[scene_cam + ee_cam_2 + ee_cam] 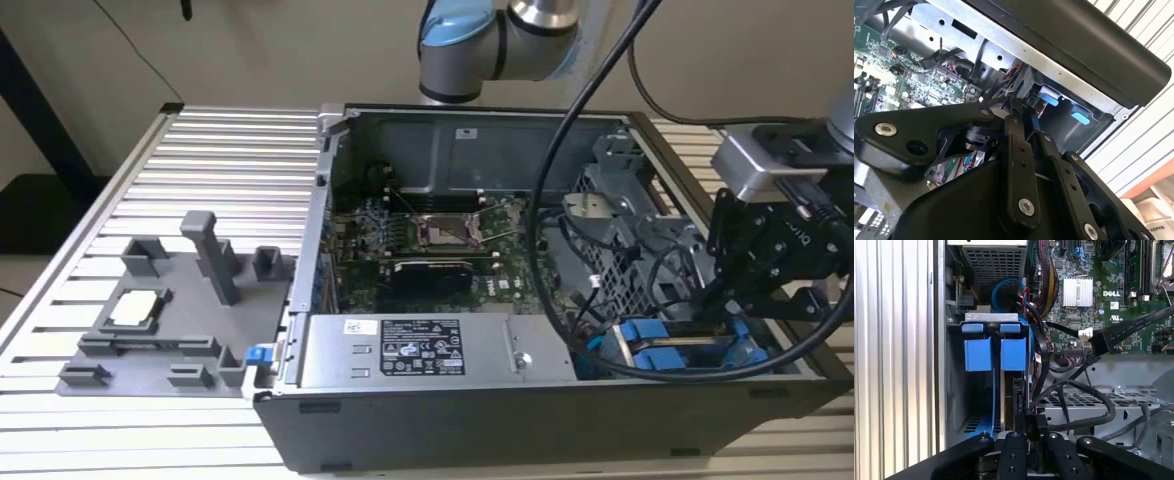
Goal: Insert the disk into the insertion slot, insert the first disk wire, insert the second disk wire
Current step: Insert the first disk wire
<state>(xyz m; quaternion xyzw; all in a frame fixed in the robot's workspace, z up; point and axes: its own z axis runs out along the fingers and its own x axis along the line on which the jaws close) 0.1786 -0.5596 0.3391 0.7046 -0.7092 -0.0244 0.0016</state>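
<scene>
At the case's [400, 420] four o'clock in the exterior view, the gripper [721, 312] clamps a black plug [1032, 420]; the disk [1015, 354] sits mostly hidden within the insertion slot [954, 390].

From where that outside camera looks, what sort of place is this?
Most likely a robotics lab or test bench for computer assembly: an open desktop computer case lies on a slatted aluminium table, a robot arm rises beyond it, and a grey parts fixture sits beside it.
</scene>
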